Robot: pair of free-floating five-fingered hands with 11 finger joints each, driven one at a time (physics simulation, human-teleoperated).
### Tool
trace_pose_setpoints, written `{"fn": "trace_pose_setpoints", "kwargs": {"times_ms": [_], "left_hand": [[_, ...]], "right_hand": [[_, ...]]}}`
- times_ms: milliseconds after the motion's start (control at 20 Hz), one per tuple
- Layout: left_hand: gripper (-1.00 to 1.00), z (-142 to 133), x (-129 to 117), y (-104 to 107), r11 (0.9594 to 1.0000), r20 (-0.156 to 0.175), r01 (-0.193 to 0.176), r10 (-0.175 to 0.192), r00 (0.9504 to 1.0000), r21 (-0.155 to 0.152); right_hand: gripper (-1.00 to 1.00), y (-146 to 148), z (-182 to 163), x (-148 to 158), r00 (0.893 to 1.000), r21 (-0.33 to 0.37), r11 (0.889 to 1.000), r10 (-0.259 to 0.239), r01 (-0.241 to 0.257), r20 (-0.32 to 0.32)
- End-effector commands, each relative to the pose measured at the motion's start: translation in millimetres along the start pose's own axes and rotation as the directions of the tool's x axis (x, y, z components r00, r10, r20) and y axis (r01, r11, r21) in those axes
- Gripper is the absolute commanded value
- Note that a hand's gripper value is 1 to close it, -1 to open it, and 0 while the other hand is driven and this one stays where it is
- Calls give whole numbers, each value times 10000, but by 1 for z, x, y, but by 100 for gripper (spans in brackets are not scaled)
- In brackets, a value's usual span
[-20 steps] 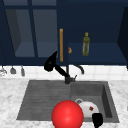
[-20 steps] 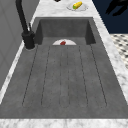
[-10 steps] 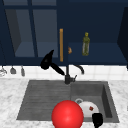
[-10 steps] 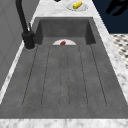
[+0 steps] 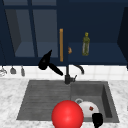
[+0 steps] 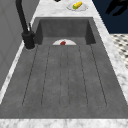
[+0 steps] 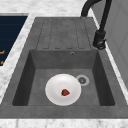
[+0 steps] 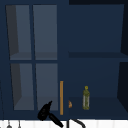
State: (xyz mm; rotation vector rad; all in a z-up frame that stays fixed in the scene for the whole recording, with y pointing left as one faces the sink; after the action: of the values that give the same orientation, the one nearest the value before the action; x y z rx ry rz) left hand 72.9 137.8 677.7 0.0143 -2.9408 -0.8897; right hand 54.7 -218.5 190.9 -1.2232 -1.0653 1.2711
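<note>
The sink (image 5: 105,92) is set in the bench (image 5: 10,100), with its basin on the right and its ribbed drainboard (image 5: 42,97) on the left; the tap (image 5: 68,75) stands at the sink's back edge, between the two. A plate (image 7: 63,89) lies in the basin beside the drain (image 7: 82,80). The left hand (image 5: 45,62) hangs above the drainboard's back edge, left of the tap and before the cabinet door (image 8: 32,57), whose handle (image 5: 61,45) is just to its right, while the right hand (image 5: 97,119) is out in front of the bench, short of the basin; a bottle (image 5: 86,44) stands on the open shelf (image 5: 105,60) behind and above the basin.
</note>
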Motion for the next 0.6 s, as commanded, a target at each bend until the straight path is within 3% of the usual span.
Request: {"fn": "trace_pose_setpoints", "kwargs": {"times_ms": [0,400,500,550], "left_hand": [[-100,1,4,1,9920,-1018,95,34,9948,1259],[-100,1,11,1,9903,-1113,179,-25,9938,1376],[-100,1,13,0,9926,-1069,392,-269,9939,1146],[-100,1,13,0,9951,-1076,576,-488,9930,804]], "right_hand": [[0,0,0,0,10000,0,10000,0,0,0],[0,0,0,0,10000,0,10000,0,0,0],[0,0,0,0,10000,0,10000,0,0,0],[0,0,0,0,10000,0,10000,0,0,0]]}}
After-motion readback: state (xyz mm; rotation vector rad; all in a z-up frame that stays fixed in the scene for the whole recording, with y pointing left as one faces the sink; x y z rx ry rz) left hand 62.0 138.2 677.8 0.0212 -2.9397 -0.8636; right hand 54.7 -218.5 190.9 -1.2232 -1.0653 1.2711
